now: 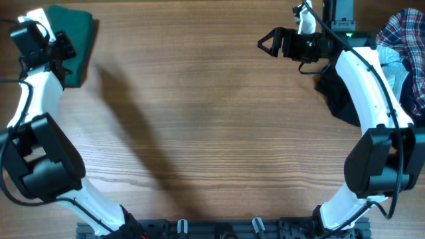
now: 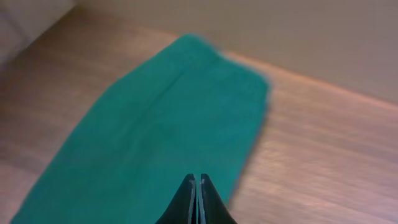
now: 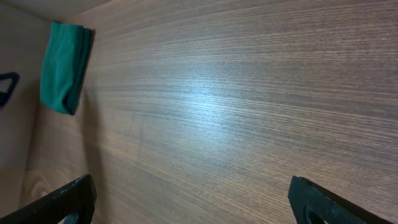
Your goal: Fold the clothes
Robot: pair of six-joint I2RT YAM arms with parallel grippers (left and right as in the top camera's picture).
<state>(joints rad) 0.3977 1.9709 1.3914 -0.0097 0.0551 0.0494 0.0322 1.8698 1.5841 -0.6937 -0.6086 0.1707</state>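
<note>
Folded green garment (image 1: 83, 33), left jaws closed empty over it, right jaws wide, holding nothing

A folded green garment (image 1: 81, 30) lies at the far left corner of the table (image 1: 212, 133), the left gripper (image 1: 68, 52) over its edge. The right gripper (image 1: 265, 42), jaws spread, hangs over bare wood. A plaid shirt (image 1: 406, 30), white piece (image 1: 396, 70) and black garment (image 1: 337, 99) are heaped far right.
</note>
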